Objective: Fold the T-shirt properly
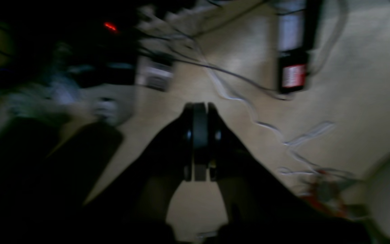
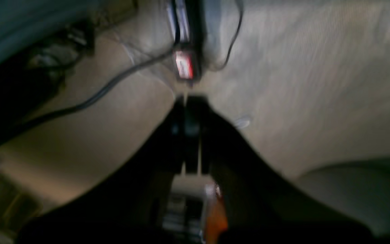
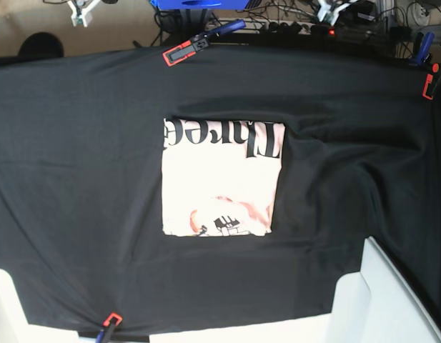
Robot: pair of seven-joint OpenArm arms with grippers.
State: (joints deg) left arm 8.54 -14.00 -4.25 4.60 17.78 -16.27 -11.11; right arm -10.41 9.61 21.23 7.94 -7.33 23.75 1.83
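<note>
I see the T-shirt (image 3: 221, 179) lying folded into a neat square mid-table on the black cloth (image 3: 77, 179), both the left pincer (image 1: 200, 112) and right pincer (image 2: 190, 101) clenched empty and pointed floorward, so only a careless swing back across could rumple it.
</note>
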